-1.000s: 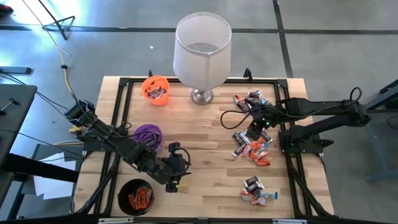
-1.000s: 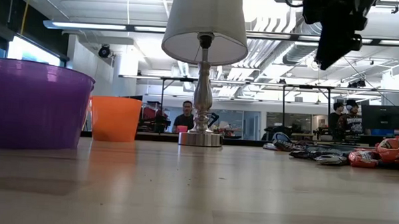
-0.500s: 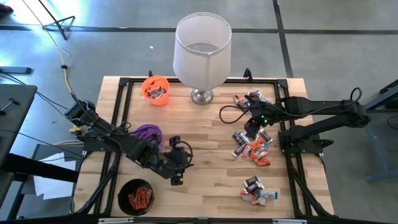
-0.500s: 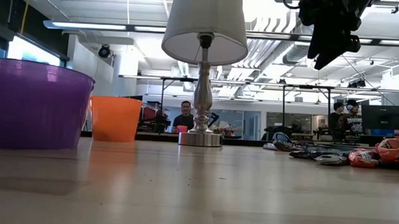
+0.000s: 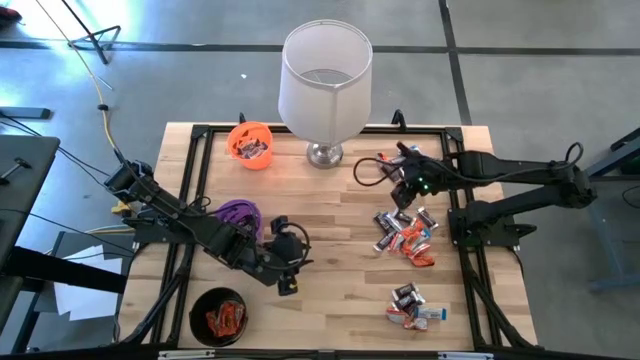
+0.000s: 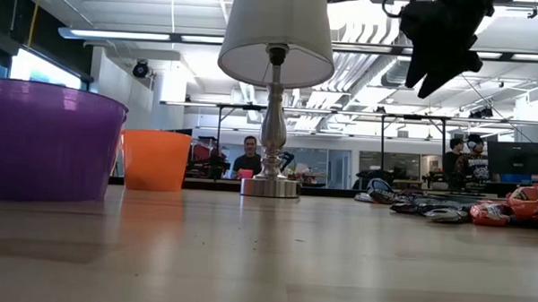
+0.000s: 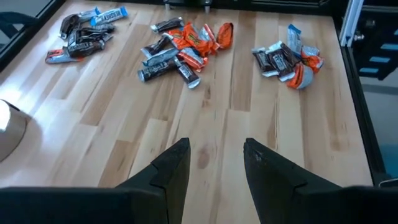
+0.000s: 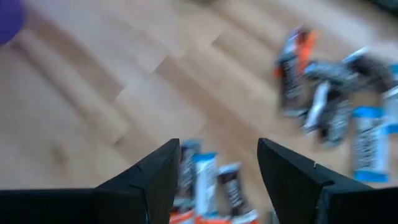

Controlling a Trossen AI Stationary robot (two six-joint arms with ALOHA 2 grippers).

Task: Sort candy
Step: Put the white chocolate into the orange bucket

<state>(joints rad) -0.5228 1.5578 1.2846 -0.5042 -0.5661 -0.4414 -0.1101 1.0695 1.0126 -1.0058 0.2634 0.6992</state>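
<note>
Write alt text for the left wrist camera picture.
Three loose piles of wrapped candy lie across a light wooden table, seen past the left end effector, whose two dark fingers stand open and empty above bare wood.

Pale wood-plank table (image 5: pixel 330 290), shiny foil-wrapped candy (image 7: pixel 186 46), polished metal lamp base (image 6: pixel 270 185), matt white shade (image 5: pixel 325 70)

You are looking at candy (image 7: pixel 186 46) wrappers whose printing is too small and blurred to read, and no other lettering is showing.
</note>
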